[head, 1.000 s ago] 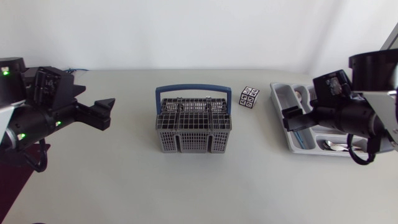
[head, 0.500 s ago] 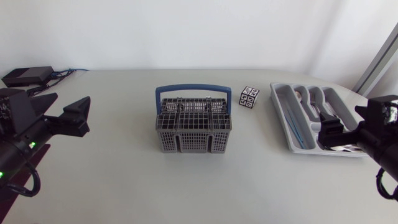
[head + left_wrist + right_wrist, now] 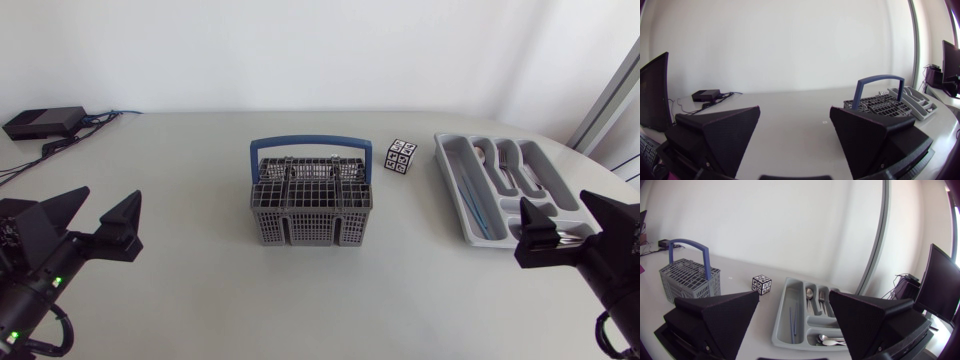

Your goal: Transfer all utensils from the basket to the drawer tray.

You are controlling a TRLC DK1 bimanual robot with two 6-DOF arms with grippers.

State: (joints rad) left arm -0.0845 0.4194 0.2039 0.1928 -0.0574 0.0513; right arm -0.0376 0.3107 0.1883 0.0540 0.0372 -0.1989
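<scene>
Looks about done — basket (image 3: 311, 200) mid-worktop (image 3: 200, 290) shows no utensils sticking out. The cutlery (image 3: 507, 160) lies in the drawer tray (image 3: 447, 165) to its right. Fingers spread apart and empty on left hand (image 3: 105, 200) and right hand (image 3: 555, 200), both at the worktop's side edges — likely nothing left to move.

Basket (image 3: 311, 228) contents unclear through mesh, tray (image 3: 447, 160) corner behind right arm (image 3: 612, 262)
</scene>
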